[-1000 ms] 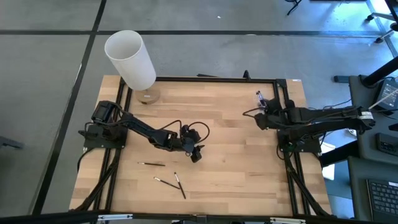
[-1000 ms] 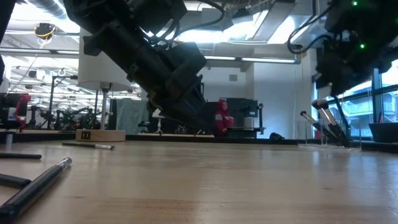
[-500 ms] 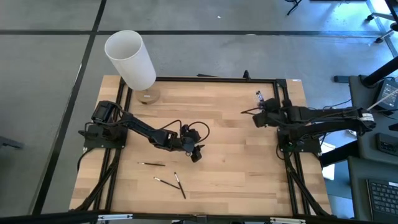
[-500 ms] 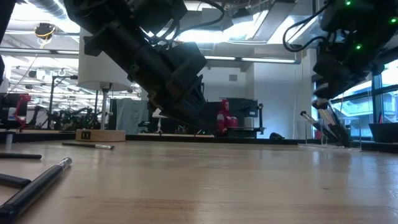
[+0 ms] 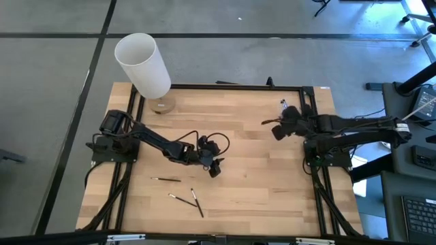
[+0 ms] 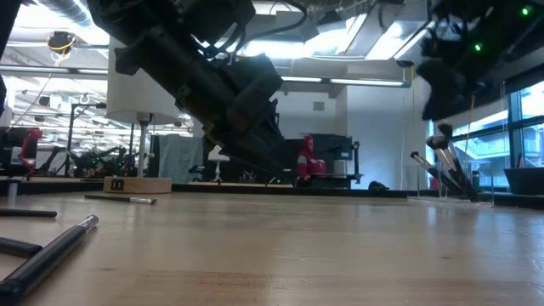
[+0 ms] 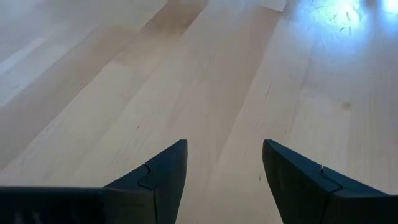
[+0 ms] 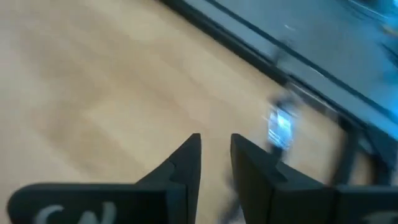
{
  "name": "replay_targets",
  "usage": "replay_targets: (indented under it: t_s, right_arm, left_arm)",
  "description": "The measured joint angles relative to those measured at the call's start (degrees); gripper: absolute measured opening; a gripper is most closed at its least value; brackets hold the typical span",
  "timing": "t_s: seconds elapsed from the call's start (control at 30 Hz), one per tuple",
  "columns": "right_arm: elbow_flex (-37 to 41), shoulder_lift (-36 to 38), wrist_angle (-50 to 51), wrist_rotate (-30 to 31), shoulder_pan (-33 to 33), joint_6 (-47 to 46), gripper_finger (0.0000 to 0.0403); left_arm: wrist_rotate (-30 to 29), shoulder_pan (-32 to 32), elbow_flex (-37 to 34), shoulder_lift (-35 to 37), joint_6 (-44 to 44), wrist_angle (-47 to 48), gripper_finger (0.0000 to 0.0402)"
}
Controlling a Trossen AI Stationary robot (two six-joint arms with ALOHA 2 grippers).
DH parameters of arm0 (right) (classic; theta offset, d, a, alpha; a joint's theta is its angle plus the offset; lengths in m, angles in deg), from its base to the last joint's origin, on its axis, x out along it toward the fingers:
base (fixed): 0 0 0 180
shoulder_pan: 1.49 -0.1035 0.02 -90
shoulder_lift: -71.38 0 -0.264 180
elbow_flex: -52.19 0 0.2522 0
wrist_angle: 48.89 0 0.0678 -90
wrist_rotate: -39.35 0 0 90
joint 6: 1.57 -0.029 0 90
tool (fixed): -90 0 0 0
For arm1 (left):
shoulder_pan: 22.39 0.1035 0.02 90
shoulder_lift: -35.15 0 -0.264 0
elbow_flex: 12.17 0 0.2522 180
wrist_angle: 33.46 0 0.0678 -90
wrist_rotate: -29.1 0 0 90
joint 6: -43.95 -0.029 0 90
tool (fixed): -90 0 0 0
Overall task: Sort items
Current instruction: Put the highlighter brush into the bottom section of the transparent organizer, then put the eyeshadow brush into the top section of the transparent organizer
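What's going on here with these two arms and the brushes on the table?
Two robot arms are sorting makeup brushes on a wooden table. The right end effector is near the far right corner beside a holder of brushes, its fingers slightly apart with nothing between them. The left end effector hangs open and empty over mid-table. Three loose brushes lie near the front left, waiting. A tall white cylinder stands at the far left corner.

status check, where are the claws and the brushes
Left claw open, empty, mid-table. Right claw empty, by the far-right brush holder. Three loose brushes lie near front edge. Nothing blocking.
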Motion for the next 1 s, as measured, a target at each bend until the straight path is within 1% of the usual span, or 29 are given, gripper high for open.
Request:
replay_targets:
  t_s: [0.1,0.17,0.27,0.4,0.47,0.6,0.63,0.7,0.77,0.83,0.9,1.0]
  right_arm:
    - [-1.4,0.0,-6.1,-5.6,-0.6,9.0,0.0088]
    - [-2.5,0.0,-6.9,-5.9,-1.2,9.1,0.0086]
    - [-4.0,0.0,-7.0,-4.2,-1.7,7.3,0.0079]
    - [-4.3,-0.1,-6.4,-5.0,-2.4,3.7,0.0066]
    - [-4.3,-0.1,-3.7,-4.9,-3.0,0.4,0.0059]
    - [-4.3,-0.1,5.8,-1.0,-4.0,-7.8,0.0045]
    - [-4.3,-0.1,7.4,-0.9,-4.2,-9.5,0.0042]
    - [-4.3,-0.1,7.8,-2.7,-5.1,-10.7,0.0036]
    - [-4.3,-0.1,5.6,-4.7,-6.9,-8.8,0.0031]
    - [-4.3,-0.4,0.4,-5.0,-10.0,-5.0,0.0026]
    - [-4.3,-0.9,-5.6,-3.4,-14.2,-1.8,0.0019]
    - [-4.3,-2.6,-16.2,0.5,-19.5,3.2,0.0008]
  left_arm:
    - [-0.2,0.2,0.0,0.6,-0.6,-0.3,0.0203]
    - [-0.4,0.2,0.0,0.7,-0.5,-0.2,0.0203]
    - [-0.2,0.2,0.0,0.9,-0.5,-0.2,0.0203]
    - [-0.1,0.1,0.0,0.9,-0.5,-0.2,0.0203]
    - [0.0,0.1,0.0,0.9,-0.5,-0.1,0.0203]
    - [0.2,-0.1,0.0,0.9,-0.5,0.1,0.0203]
    - [0.2,-0.2,0.0,0.9,-0.5,0.4,0.0203]
    - [0.2,-0.4,0.0,0.9,-1.3,0.9,0.0203]
    - [0.4,-0.8,0.0,1.6,-2.4,2.6,0.0203]
    - [1.6,-1.1,0.0,3.1,-2.9,6.0,0.0203]
    - [3.6,-1.5,0.0,5.8,-2.3,12.4,0.0203]
    - [6.5,-2.7,0.0,10.6,1.6,21.7,0.0203]
